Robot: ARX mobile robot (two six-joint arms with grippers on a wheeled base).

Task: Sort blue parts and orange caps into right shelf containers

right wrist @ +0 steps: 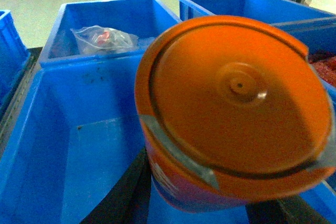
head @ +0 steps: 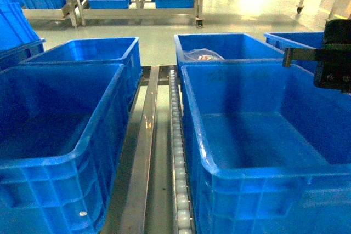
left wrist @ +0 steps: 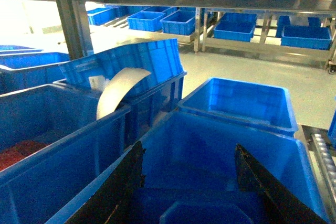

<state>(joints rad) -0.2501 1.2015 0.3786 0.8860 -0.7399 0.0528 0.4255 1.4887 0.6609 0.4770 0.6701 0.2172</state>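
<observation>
My right pincer (right wrist: 231, 182) grasps a round orange plastic cap (right wrist: 236, 108) above the blue ribbed crate (right wrist: 79, 145). Left pincer (left wrist: 189, 182) holds a dark blue part above another blue crate (left wrist: 210, 150).

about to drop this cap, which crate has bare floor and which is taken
The near right blue plastic crate under the orange cylindrical cap held by the right gripper is bare-floored. The far right crate holds a clear plastic bag.

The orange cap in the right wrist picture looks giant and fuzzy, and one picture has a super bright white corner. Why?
Right wrist view: the orange cap, held in the right end effector, sits so near the lens that it looks huge and soft. Left wrist view: strong light washes the upper left to white behind the shelf post. Head view: a dim, bluish picture with shine on the near crate's rim.
</observation>
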